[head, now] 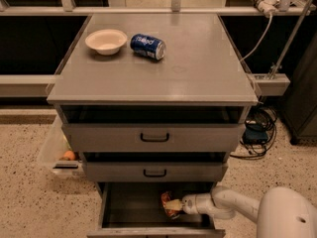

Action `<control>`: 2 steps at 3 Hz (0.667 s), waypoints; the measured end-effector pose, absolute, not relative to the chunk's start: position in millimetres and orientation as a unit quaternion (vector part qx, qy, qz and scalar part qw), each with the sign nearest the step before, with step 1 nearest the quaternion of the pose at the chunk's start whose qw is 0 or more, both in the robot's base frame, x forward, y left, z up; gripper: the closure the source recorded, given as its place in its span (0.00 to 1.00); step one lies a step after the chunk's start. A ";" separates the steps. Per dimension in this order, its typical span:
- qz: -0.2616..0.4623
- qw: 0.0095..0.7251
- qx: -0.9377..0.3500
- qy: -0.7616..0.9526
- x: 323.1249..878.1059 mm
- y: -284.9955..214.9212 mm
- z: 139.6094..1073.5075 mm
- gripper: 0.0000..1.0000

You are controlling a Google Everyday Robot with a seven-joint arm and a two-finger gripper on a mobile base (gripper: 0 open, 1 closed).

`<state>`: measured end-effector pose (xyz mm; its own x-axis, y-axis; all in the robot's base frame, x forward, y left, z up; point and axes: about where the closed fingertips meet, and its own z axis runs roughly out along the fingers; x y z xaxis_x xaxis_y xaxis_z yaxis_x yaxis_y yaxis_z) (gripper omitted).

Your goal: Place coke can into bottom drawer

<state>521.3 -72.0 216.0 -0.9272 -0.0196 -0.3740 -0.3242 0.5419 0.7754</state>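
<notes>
The bottom drawer [129,209] of the grey cabinet stands pulled open, its inside dark. The red-orange coke can [169,207] is inside the drawer, towards its right half, tilted and low near the floor of the drawer. My gripper [174,205] reaches in from the right on a white arm and sits right at the can, its pale fingertip across the can's side. The arm's white body fills the lower right corner.
On the cabinet top [188,68] lie a white bowl [106,40] and a blue can [147,46] on its side. Two upper drawers with black handles [154,137] are slightly open. A clear bin [58,150] with an orange sits on the floor at left. Cables lie at right.
</notes>
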 end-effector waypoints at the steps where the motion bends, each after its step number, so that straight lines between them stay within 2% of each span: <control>1: 0.439 0.155 -0.089 0.881 525.6 -76.7 190.7 1.00; 2: 0.436 0.155 -0.088 0.882 526.1 -77.1 189.1 0.82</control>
